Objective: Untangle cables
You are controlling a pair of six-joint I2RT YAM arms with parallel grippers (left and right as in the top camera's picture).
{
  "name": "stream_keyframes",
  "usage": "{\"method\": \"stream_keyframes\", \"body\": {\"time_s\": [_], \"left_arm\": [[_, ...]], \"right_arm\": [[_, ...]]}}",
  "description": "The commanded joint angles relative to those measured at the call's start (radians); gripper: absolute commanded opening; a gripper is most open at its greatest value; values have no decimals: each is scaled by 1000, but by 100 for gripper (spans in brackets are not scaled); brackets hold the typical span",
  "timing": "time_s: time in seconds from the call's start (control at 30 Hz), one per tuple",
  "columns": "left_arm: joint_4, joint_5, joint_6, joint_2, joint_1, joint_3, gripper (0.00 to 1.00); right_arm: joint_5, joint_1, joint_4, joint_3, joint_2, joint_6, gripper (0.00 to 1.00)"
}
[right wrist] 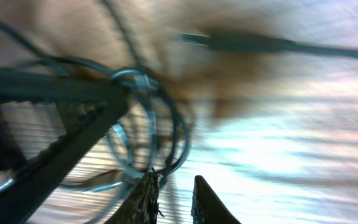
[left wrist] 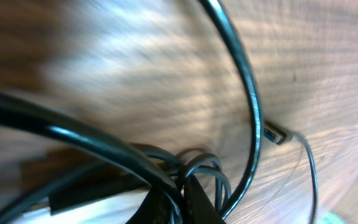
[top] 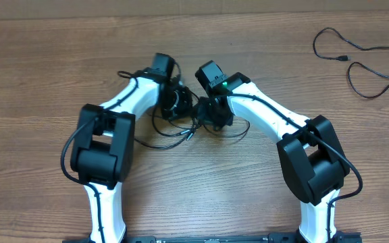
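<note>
A tangle of thin black flexible cables (top: 181, 129) lies near the middle of the brown wood-grain desk (top: 46, 67), directly between the two white-and-black arms, which lean in toward each other from either side. The left claw (top: 175, 102) sits over the left part of the tangle; in its wrist view the left claw (left wrist: 179, 199) is pressed together, pinching a strand of the cables (left wrist: 248, 93) where several loops bunch at its tips. A small silver-tipped plug (left wrist: 277, 134) lies on the wood just beside one curving strand. The right claw (top: 211, 113) is down at the right part of the same tangle, close to the left one. In the right wrist view, which is heavily blurred, the right claw (right wrist: 176, 196) shows a narrow gap between its two dark fingers (right wrist: 146, 198), and a round loop of the cables (right wrist: 182, 134) comes down to the tips; whether it is pinching that loop cannot be told. Well apart from the tangle, at the far right corner of the desk, a separate thin black cord (top: 356, 61) lies in loose curves.
</note>
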Motion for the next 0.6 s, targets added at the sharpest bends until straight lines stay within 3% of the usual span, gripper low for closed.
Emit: {"method": "stream_keyframes", "body": {"time_s": [0.0, 0.1, 0.4, 0.57], "left_arm": [[2, 0, -19, 43, 98, -4, 5], [16, 77, 53, 43, 133, -4, 8], [15, 77, 53, 43, 105, -5, 12], [16, 76, 52, 43, 80, -5, 23]], "right_arm": [[-35, 19, 21, 19, 10, 23, 19], [4, 20, 43, 19, 16, 23, 19], [82, 23, 188, 14, 73, 34, 19], [50, 24, 193, 13, 88, 22, 19]]}}
